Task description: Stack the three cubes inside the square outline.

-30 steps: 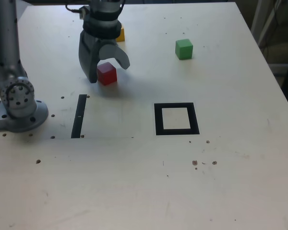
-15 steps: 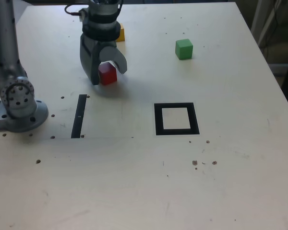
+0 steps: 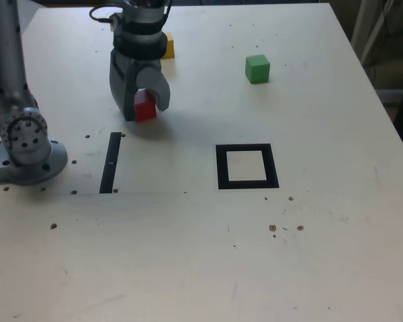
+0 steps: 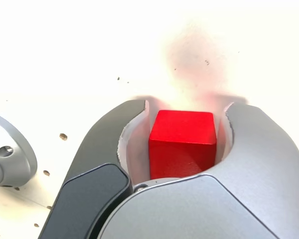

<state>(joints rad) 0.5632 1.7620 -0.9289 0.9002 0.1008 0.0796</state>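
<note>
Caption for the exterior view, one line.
Gripper around the red cube; green cube and square outline toward the exterior view's right.

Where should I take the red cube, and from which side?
Take the red cube by two opposite upright faces, coming from above. It sits flat on the table, a plain block with straight sides, nothing stacked on it. The jaws already flank it, so closing on the two faces beside them looks best; contact on both sides is hard to confirm.

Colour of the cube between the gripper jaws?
Solid red cube; shows best in the wrist view.
</note>
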